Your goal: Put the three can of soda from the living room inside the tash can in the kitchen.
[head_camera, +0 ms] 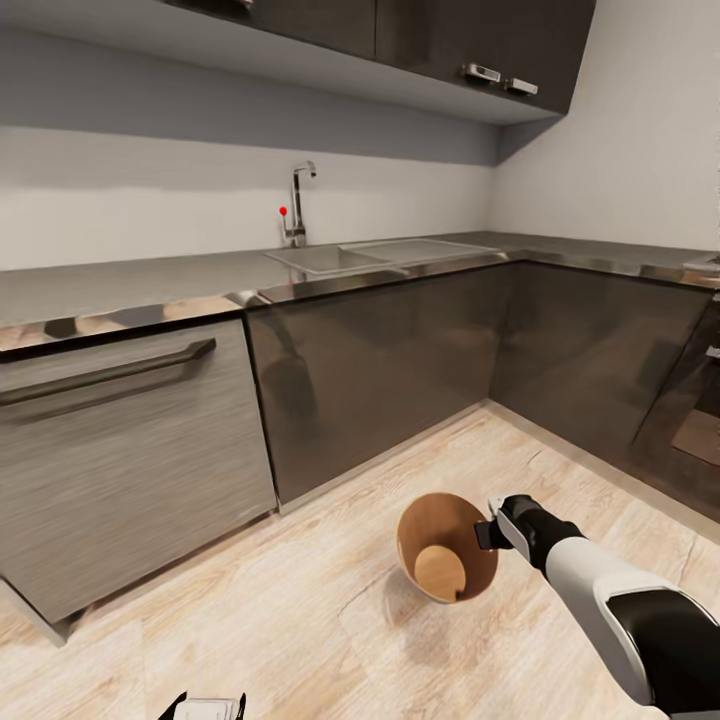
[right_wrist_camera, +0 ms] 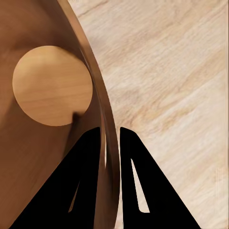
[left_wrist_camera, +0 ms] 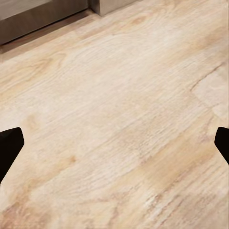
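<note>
The small round tapering bin with a brown wood-toned inside (head_camera: 447, 547) is held up off the light wood plank floor (head_camera: 300, 620) of the kitchen, tilted so that its open mouth faces up toward the head camera, near the corner where the glossy dark cabinet fronts (head_camera: 400, 360) meet. Its pale round bottom shows bare; no soda can is visible inside it.

The right claw (head_camera: 487, 534) is at the bin's rim on the robot's right. In the right wrist view the two black fingers (right_wrist_camera: 88, 181) are drawn close with the thin wall of the bin (right_wrist_camera: 107, 143) between them, one inside and one outside, so the right claw (right_wrist_camera: 110, 131) looks to be pinching the rim.

As a judgement, the step in hand is handling the bin itself, not dropping a can. The next move calls for keeping a firm pinch on the thin wall, or setting the bin upright and letting go cleanly so it does not roll.

The left claw (left_wrist_camera: 114, 143) hangs low above bare floor, fingertips spread wide and holding nothing. The grey worktop with steel sink and tall tap (head_camera: 300, 205) lies well beyond.
</note>
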Robot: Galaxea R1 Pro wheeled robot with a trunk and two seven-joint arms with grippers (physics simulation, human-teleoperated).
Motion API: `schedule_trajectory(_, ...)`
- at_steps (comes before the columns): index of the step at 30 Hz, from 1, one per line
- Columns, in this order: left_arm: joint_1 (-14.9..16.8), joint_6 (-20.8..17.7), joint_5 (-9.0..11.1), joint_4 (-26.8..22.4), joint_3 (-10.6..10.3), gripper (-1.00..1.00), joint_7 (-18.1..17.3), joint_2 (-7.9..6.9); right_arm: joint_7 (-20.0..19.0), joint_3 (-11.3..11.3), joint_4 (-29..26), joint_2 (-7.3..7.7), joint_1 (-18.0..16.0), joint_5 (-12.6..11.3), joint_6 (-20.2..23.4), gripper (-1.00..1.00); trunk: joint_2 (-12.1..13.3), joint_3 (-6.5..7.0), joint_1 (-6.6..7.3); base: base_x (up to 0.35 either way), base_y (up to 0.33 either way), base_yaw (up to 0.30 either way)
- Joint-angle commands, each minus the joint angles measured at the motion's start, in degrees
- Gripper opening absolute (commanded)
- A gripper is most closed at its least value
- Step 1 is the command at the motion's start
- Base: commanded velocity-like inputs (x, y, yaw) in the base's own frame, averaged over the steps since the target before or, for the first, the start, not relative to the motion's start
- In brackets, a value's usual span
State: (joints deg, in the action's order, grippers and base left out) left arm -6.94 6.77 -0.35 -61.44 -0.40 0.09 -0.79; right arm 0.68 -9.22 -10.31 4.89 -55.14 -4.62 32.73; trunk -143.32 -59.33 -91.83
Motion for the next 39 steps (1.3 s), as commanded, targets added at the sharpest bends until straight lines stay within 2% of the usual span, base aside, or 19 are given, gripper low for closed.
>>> schedule_trajectory(1, 0.0, 0.0, 0.0, 0.01, -0.01, 1.0, 0.0, 0.0, -0.24, 0.43, -0.05, 0.0, 0.05, -0.52, -0.02, -1.0, 0.02, 0.23, 0.03, 0.0, 0.0, 0.0)
schedule_trajectory(6, 0.0, 0.0, 0.0, 0.01, -0.02, 1.0, 0.0, 0.0, -0.24, 0.43, -0.05, 0.02, 0.53, -0.5, -0.28, -1.0, 0.08, 1.34, 0.16, 0.0, 0.0, 0.0)
schedule_trajectory(13, 0.01, 0.0, 0.0, 0.01, -0.02, 1.0, 0.0, 0.0, -0.24, 0.45, 0.24, 0.14, 1.85, -0.51, -3.27, -1.0, 2.89, 2.6, 1.69, 0.0, 0.0, 0.0)
schedule_trajectory(23, 0.06, 0.03, 0.0, 0.63, -0.01, 1.0, 0.06, 0.0, -0.24, 0.48, 0.23, 0.22, 2.54, -0.45, -3.79, -1.0, 6.9, 4.39, 3.89, 0.0, 0.0, 0.0)
schedule_trajectory(28, 0.05, 0.01, 0.0, 0.76, 0.0, 1.0, 0.08, 0.0, -0.42, 0.44, -0.21, 1.03, 2.95, -0.48, -3.83, -1.0, 8.91, 5.29, 4.99, 0.0, 0.0, 0.0)
schedule_trajectory(30, 0.05, 0.01, 0.0, 0.77, 0.0, 1.0, 0.08, 0.0, -0.95, 0.44, -0.28, 1.37, 3.04, -0.48, -4.05, -1.0, 9.71, 5.65, 5.43, 0.0, 0.0, 0.0)
schedule_trajectory(35, 0.46, -0.05, 0.06, 0.83, 0.03, 1.0, -0.06, 0.01, -6.44, 0.43, -0.35, 3.23, 3.73, -0.37, -7.24, -1.0, 11.71, 6.55, 6.52, 0.0, 0.0, 0.0)
schedule_trajectory(39, 1.2, -0.08, 0.08, 1.5, 0.04, 1.0, -0.15, 0.0, -8.02, 0.41, -0.45, 3.81, 4.41, -0.32, -8.0, -1.0, 13.32, 7.27, 7.4, 0.0, 0.0, 0.0)
